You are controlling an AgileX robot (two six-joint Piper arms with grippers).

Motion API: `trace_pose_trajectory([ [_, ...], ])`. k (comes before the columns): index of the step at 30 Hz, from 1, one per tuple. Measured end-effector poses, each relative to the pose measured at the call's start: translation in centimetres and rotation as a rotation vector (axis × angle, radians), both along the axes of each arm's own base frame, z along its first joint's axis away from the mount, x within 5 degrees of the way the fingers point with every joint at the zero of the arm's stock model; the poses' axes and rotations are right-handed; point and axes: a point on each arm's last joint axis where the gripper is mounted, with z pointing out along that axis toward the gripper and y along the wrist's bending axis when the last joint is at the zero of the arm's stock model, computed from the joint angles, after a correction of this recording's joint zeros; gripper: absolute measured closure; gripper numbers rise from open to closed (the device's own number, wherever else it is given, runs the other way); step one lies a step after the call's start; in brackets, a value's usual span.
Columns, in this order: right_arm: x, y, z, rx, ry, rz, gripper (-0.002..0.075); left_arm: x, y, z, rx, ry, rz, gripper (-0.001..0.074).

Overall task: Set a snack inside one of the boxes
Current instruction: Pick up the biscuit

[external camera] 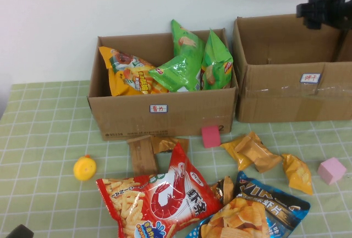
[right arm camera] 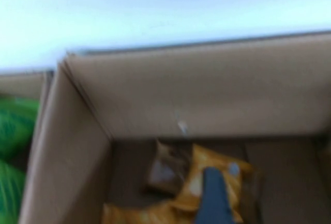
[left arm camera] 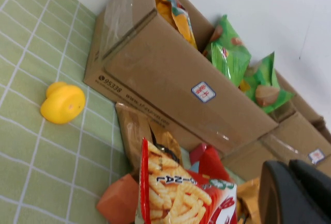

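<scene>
My right gripper (external camera: 325,6) hangs over the far right part of the wide taped cardboard box (external camera: 286,92), the one with the small white label. In the right wrist view only one dark finger (right arm camera: 213,198) shows, and the yellow snack packet (right arm camera: 207,163) lies on the box floor under it. Bare box floor fills the wide gap beside that finger, so the gripper is open. From the high view the snack is hidden inside the box. My left gripper (left arm camera: 292,169) is well above the table's near left corner (external camera: 19,231), fingers together and holding nothing.
The narrower box (external camera: 165,114) holds green and yellow chip bags. In front lie a red shrimp-chip bag (external camera: 154,199), a blue-black bag (external camera: 258,210), gold packets (external camera: 256,151), a brown packet (external camera: 144,154), two pink cubes (external camera: 210,136) and a yellow toy (external camera: 84,167).
</scene>
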Motion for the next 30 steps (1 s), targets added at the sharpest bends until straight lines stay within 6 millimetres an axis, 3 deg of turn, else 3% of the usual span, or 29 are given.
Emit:
trace_pose_trajectory([
  [2, -0.8, -0.2, 0.8, -0.045, 0.046, 0.016, 0.0315, 0.0, -0.1, -0.1, 0.016, 0.005, -0.013, 0.0736],
  [8, -3.8, -0.9, 4.3, -0.150, 0.112, 0.072, 0.0659, -0.1, -0.2, -0.2, 0.073, 0.001, -0.036, 0.0736],
  [16, -8.8, -1.4, 6.5, -0.133, 0.124, 0.106, 0.0724, -0.1, -0.2, -0.2, 0.089, -0.004, -0.038, 0.0736],
  [23, -14.4, -1.7, 2.0, -0.085, 0.244, 0.148, 0.0727, -0.1, -0.2, -0.2, 0.096, -0.006, -0.039, 0.0736],
  [27, -16.3, -1.9, -1.4, -0.089, 0.353, 0.169, 0.0727, -0.1, -0.2, -0.2, 0.116, -0.012, -0.041, 0.0736],
  [30, -17.0, -1.6, -2.7, -0.112, 0.400, 0.259, 0.0728, -0.1, -0.2, -0.2, 0.122, -0.013, -0.042, 0.0736],
])
